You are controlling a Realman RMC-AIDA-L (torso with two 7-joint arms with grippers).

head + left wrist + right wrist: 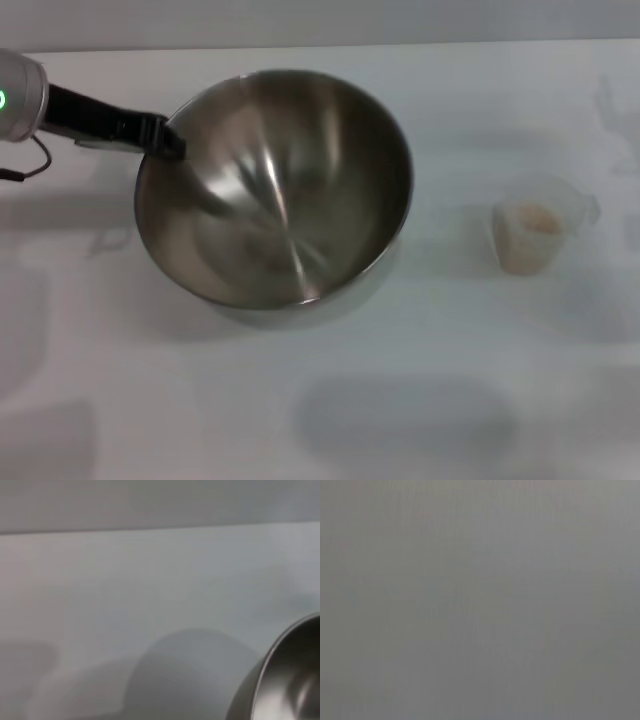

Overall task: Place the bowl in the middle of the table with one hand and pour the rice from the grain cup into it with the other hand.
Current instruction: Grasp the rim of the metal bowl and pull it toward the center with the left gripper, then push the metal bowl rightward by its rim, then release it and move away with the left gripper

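Note:
The large steel bowl [275, 185] is in the middle of the white table [450, 400] in the head view, tilted, with a shadow under it. My left gripper [168, 140] reaches in from the left and is shut on the bowl's left rim. A part of the bowl's rim also shows in the left wrist view [280, 680]. The small translucent grain cup [535, 235] stands upright to the right of the bowl, apart from it, with pale rice [540, 220] inside. My right gripper is out of view; the right wrist view shows only plain grey.
The table's far edge [400, 45] runs along the top of the head view. Bare tabletop lies in front of the bowl and between the bowl and the cup.

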